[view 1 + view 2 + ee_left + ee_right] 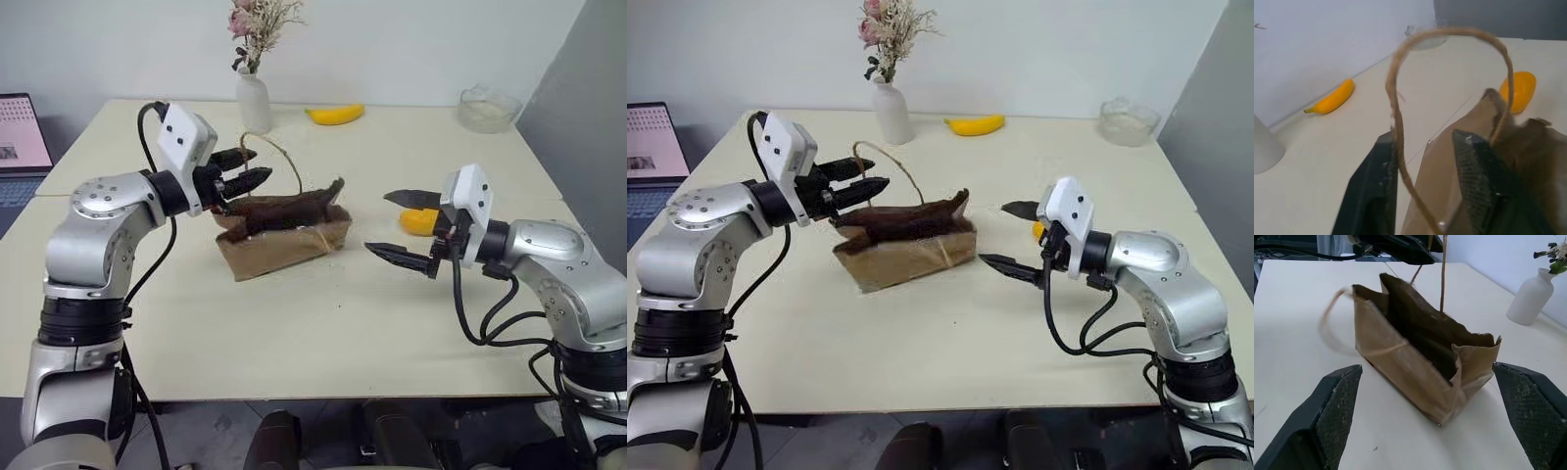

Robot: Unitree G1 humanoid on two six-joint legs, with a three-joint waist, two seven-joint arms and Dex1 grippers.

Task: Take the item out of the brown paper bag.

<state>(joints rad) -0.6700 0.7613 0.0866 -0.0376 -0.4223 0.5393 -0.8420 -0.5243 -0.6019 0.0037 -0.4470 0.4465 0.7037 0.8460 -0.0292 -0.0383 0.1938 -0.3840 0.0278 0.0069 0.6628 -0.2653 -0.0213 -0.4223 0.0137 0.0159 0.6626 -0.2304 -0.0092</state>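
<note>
Lying on the cream tabletop [323,333] near its middle, the creased brown kraft paper bag [284,245] rests with its dark mouth open and its torn upper edge ragged; one thin tan loop handle [279,157] arches upward from that edge. The left gripper [245,168] sits at the bag's upper left corner, its two black fingers a little apart with the raised handle running between them in the left wrist view, where the cord [1400,147] lies against one finger; whether they pinch it cannot be told. The small rounded yellow-orange item [419,221] lies on the table outside the bag, to the bag's right and just behind the right gripper [402,227]. That gripper hovers above the table with its fingers spread wide and nothing between them, pointing toward the bag's right end with a gap of bare table between. In the right wrist view the bag's near corner and its second, drooping handle [1332,318] face the spread fingers. Broad empty tabletop runs along the near edge, in front of the bag. Toward the far edge stand a white ceramic vase of dried flowers [254,98], a curved yellow banana [335,115] and a clear glass bowl [487,108], all well apart from the bag.
</note>
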